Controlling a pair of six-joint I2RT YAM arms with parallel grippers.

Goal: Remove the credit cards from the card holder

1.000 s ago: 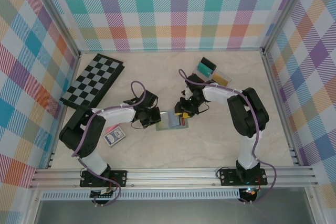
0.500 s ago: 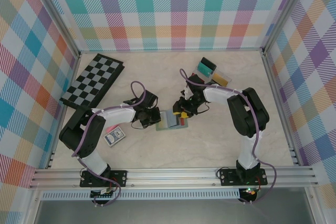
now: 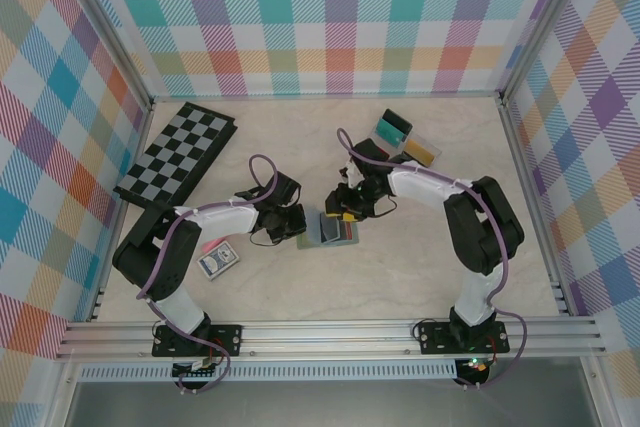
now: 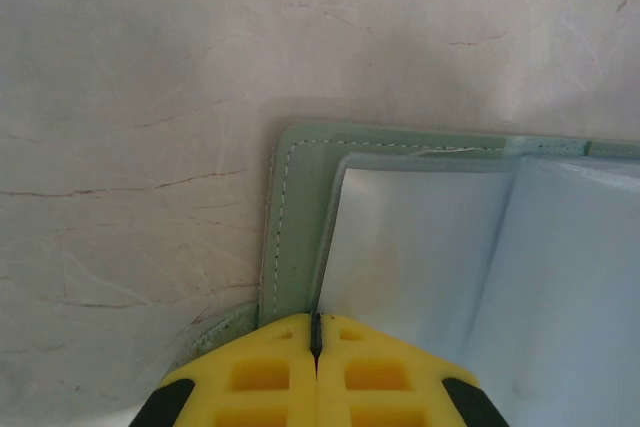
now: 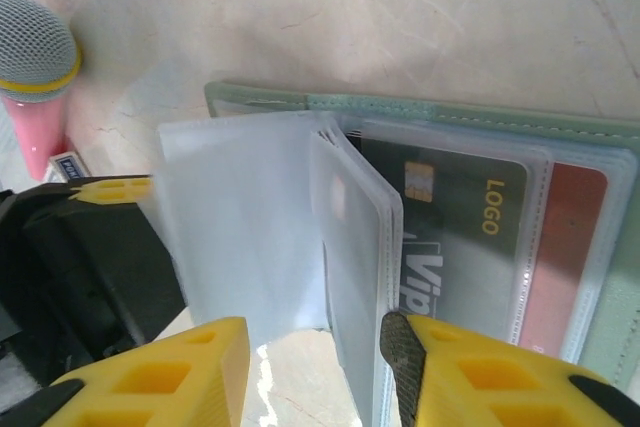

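the card holder (image 3: 337,230) lies open on the bench (image 3: 400,267), between the two hands. the left hand (image 4: 315,322) is clenched, its yellow tips set on a corner of the holder. the right hand (image 5: 315,332) is released, its fingers apart over the clear sleeves (image 5: 250,217), with one leaf standing between them. a dark card (image 5: 460,237) and a red card (image 5: 565,247) sit in the sleeves. further back, a clear tray (image 3: 410,142) holds a teal card (image 3: 392,129) and a yellow card (image 3: 425,151).
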